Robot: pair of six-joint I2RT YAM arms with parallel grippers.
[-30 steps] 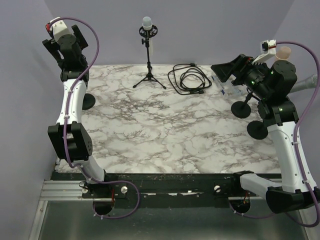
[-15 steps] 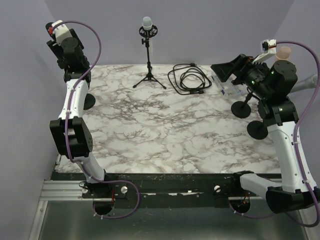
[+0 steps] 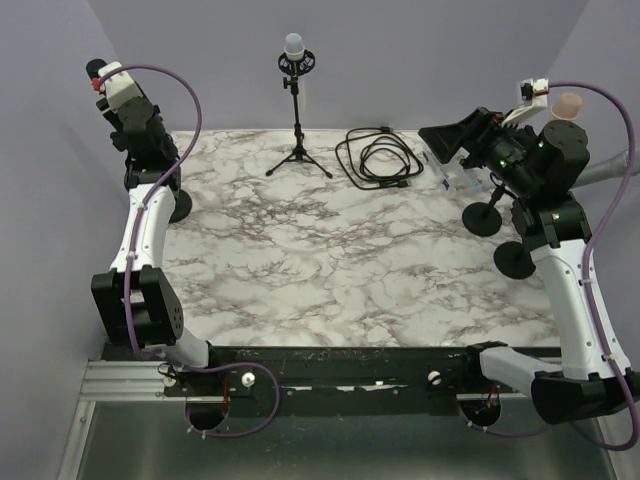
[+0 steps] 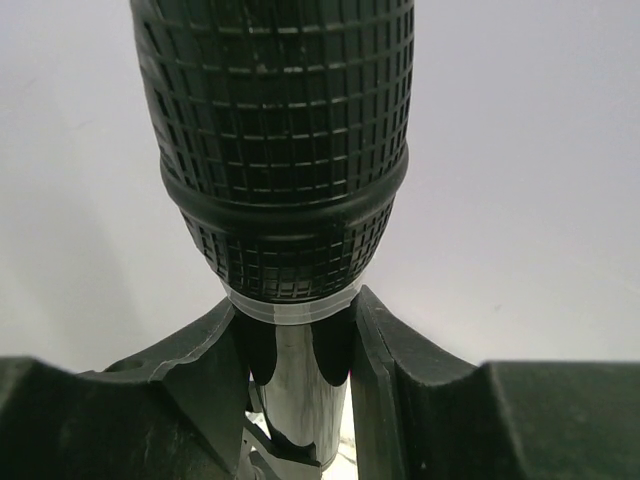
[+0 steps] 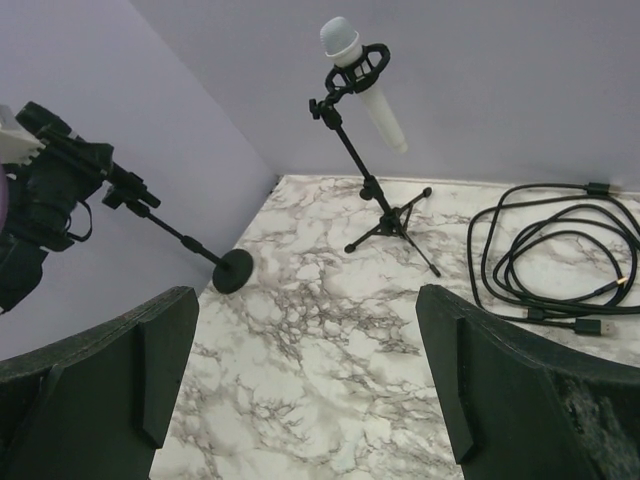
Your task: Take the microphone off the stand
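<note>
Two stands matter here, and neither looks stripped yet. Ahead of the right tool [image 5: 305,310], across the marble tabletop [image 3: 330,270], a tripod stand [image 5: 385,215] carries a white microphone [image 5: 385,120] in its shock mount, well apart from both tools. To that tool's front left, a round-base stand [image 5: 232,270] leans its rod up to the left tool [image 4: 296,340]. A coiled black cable [image 5: 560,250] lies to the right tool's front right, with nothing touching it.

The right tool is spread wide with nothing between its fingers. The left tool is drawn in on a black microphone [image 4: 280,150]. The mesh head sits just beyond the fingertips and the chrome neck runs down between them. The fingers [image 4: 215,370] look pressed against the dark collar, so I read this as a firm hold.

Judged from this, the grasp is made and the pull out of the holder is what remains. Whether the black microphone has left its clip I cannot tell: the clip end is tiny in the right wrist view and hidden in the left. No microphone lies on the tabletop.
</note>
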